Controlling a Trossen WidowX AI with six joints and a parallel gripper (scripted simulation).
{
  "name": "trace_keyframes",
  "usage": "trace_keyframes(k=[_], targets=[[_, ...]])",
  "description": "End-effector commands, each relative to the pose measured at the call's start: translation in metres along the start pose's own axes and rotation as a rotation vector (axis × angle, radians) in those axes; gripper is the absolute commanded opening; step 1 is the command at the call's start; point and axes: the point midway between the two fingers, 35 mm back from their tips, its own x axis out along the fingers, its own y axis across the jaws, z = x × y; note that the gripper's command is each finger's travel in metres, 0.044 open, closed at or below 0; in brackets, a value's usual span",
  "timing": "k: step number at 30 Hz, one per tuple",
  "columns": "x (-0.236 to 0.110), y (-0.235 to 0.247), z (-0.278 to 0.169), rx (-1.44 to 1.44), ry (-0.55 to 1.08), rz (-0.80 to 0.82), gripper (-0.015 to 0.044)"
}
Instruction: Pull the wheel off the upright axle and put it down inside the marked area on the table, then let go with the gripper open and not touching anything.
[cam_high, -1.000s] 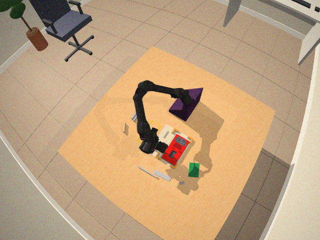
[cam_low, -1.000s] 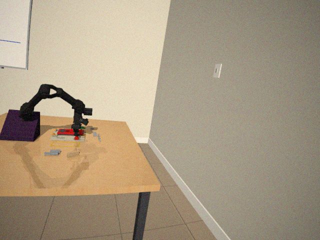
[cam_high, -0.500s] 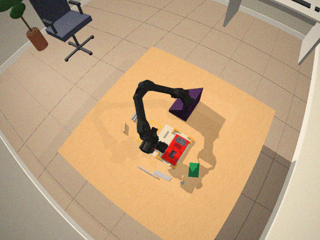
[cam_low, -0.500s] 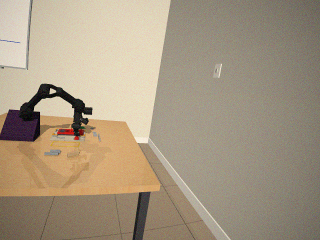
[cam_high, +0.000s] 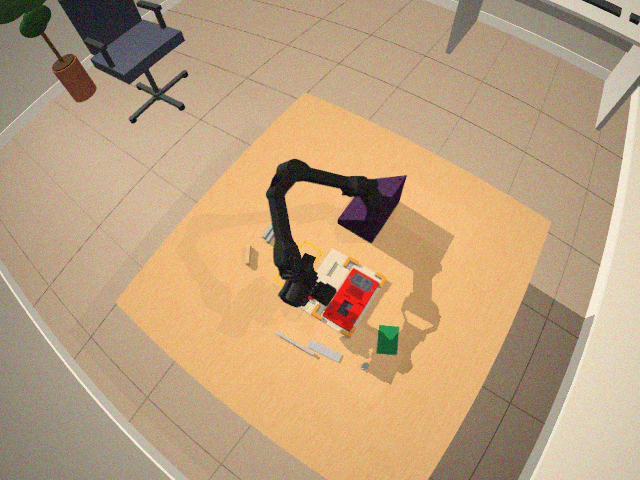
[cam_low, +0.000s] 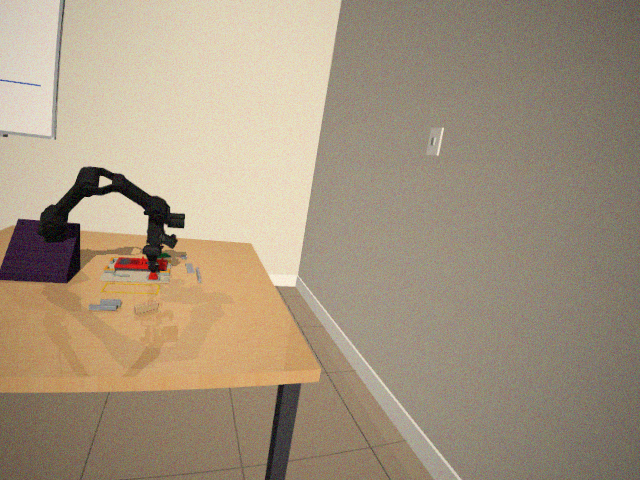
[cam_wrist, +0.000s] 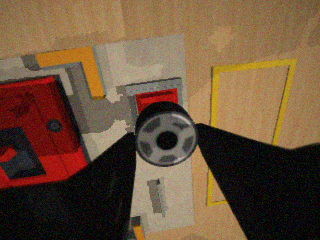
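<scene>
A light wooden table (cam_high: 454, 289) carried a purple block (cam_high: 379, 209), a pale board (cam_high: 336, 266) with red parts, a yellow-outlined rectangle (cam_wrist: 250, 130) just beside it, a green piece (cam_high: 387, 339) and grey strips (cam_high: 324, 350).

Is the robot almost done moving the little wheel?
About halfway. Done: the tool is shut on the wheel. In hand: it holds the wheel above the grey board; whether it's fully off the axle isn't visible. Left: carry it into the yellow marked area, set it down, open up.
</scene>
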Motion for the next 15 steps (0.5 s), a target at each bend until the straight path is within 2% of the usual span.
trace_keyframes(k=[1,15], targets=[[-0.0048,0.0001,0.0018,0.003,-0.008,0.000,0.0000],[-0.0094,0.0001,0.0017,0.002,-0.009,0.000,0.0000]])
